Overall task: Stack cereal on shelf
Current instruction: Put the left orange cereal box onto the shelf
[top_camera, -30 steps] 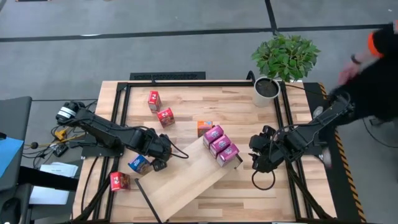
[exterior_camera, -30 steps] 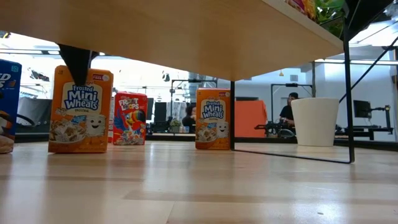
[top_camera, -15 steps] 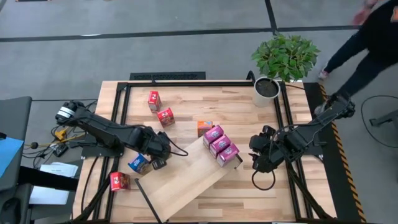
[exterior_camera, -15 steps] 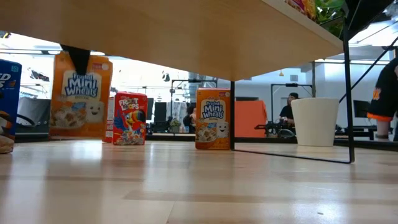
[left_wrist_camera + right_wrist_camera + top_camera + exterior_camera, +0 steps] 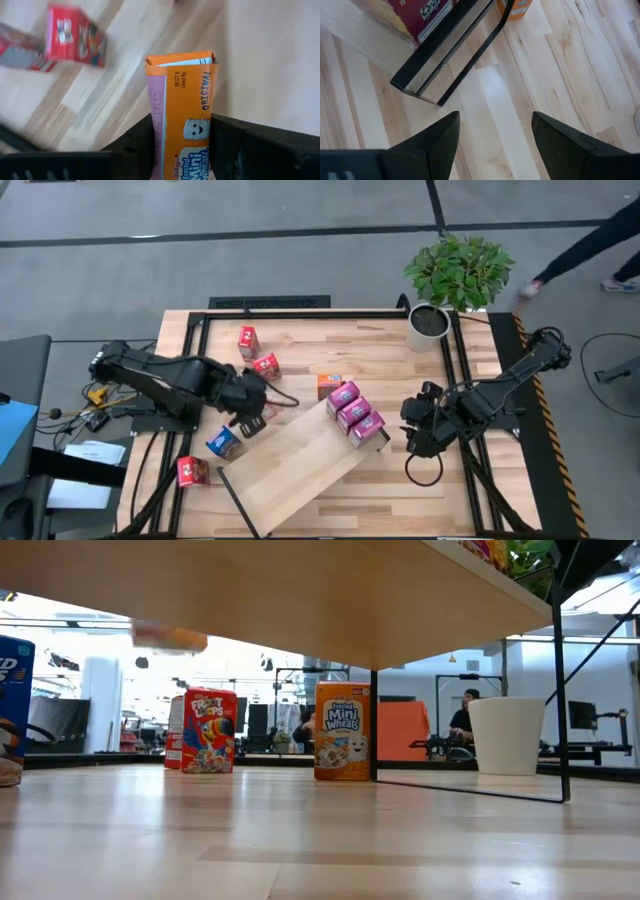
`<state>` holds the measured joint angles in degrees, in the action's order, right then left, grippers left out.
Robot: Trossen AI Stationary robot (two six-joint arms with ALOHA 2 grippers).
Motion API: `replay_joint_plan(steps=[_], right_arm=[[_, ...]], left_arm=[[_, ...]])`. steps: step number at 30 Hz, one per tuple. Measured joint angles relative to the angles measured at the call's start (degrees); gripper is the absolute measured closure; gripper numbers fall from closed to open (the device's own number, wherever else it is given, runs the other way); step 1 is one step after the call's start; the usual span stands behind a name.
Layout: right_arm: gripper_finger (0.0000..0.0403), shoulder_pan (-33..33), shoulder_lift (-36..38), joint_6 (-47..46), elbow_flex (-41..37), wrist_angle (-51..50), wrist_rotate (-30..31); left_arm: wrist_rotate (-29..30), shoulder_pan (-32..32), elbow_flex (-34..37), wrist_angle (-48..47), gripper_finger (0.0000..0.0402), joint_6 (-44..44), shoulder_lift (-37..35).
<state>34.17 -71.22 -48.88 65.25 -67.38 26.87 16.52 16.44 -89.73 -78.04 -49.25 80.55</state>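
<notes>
My left gripper [image 5: 251,418] is shut on an orange Mini-Wheats cereal box [image 5: 182,105], above the table by the near-left end of the shelf [image 5: 300,465], a pale board lying slantwise. Three magenta boxes [image 5: 353,412] stand in a row on the shelf's far-right end. Another orange box [image 5: 328,385] stands on the table beside them. Two red boxes [image 5: 257,353], a blue box [image 5: 223,443] and a third red box [image 5: 192,471] sit on the tabletop. My right gripper [image 5: 413,432] is open and waits right of the shelf. My left gripper pinches the orange box between its two fingers [image 5: 227,142], one on each of two opposite sides. The fingers lie along the box, whose free end [image 5: 180,59] reaches past the fingertips. The box is lifted clear; in the low view only its blurred bottom [image 5: 168,637] shows.
A potted plant [image 5: 440,290] stands at the far-right corner. A black metal frame [image 5: 268,303] runs along the table's far edge and sides. The shelf's black end frame [image 5: 450,55] lies just ahead of my right gripper. Bare wood lies near the shelf's right side. A person [image 5: 590,245] is beyond the table.
My left gripper has risen with the orange box and moved a little toward the far edge. The box stood on the table a second ago and now hangs clear of it. The person at the far right has walked away from the table.
</notes>
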Motion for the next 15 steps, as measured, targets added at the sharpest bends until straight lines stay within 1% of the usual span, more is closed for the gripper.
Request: replay_joint_plan(steps=[5,9,12,15], right_arm=[[0.0128,0.00,0.00,-0.04,0.00,0.15,0.00],[0.0128,0.00,0.00,-0.15,0.00,0.15,0.00],[0.0128,0.00,-0.02,-0.15,0.00,0.15,0.00],[0.0128,0.00,-0.01,-0.18,0.00,0.18,0.00]], left_arm=[[2.80,-0.06,-7.00,1.12,0.0275,-2.01,0.00],[3.23,-0.06,-8.86,7.58,0.0275,-2.06,-0.01],[1.06,0.00,-8.62,14.38,0.0275,-1.97,0.94],[-3.70,0.07,-8.52,21.71,0.0275,-1.11,3.04]])
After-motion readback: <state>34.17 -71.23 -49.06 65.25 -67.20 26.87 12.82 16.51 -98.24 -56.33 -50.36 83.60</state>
